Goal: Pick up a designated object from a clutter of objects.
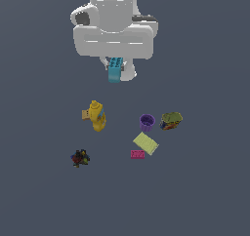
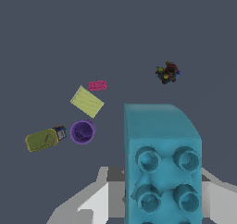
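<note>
The cyan studded brick (image 1: 115,69) hangs high above the floor, held in my gripper (image 1: 116,67) under the white arm body. In the wrist view the brick (image 2: 162,163) fills the near part of the picture, studs facing the camera, with pale fingers (image 2: 99,197) on either side of it. The jaws are shut on the brick. The rest of the clutter lies far below: the yellow bottle (image 1: 97,115), purple cup (image 1: 147,122), green-orange can (image 1: 171,120), pale yellow-green pad (image 1: 145,143), pink brick (image 1: 137,154) and dark multicoloured lump (image 1: 79,158).
In the wrist view the cup (image 2: 82,132), can (image 2: 44,140), pad (image 2: 87,101), pink brick (image 2: 97,85) and lump (image 2: 167,72) show small on the dark grey floor. The bottle is out of that view. The white arm body (image 1: 114,28) fills the exterior view's top.
</note>
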Controlling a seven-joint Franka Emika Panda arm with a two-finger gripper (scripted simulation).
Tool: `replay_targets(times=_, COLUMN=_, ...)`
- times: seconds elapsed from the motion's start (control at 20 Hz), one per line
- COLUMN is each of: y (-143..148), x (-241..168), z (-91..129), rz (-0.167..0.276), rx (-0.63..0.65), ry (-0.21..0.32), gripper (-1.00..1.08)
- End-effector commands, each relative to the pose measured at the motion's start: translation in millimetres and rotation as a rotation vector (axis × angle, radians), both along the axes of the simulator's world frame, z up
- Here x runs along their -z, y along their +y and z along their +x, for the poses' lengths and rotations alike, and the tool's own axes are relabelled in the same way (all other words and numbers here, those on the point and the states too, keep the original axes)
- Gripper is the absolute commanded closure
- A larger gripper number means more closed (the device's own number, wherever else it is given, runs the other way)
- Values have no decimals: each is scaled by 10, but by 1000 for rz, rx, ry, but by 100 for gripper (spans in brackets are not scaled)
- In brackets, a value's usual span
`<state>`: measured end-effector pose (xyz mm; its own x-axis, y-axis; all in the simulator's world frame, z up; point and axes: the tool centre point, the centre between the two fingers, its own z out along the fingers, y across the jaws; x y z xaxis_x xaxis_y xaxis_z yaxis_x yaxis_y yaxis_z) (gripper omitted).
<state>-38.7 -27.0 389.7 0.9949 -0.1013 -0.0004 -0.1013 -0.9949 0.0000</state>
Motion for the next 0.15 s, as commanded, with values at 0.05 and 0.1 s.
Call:
replay_targets(times=0.05, y=1, x=5, z=3, rz=0, rx=0, ry=0, gripper=108)
replay_targets(times=0.1, y=1, x=7, z=2, rz=0, rx=0, ry=0, gripper=108)
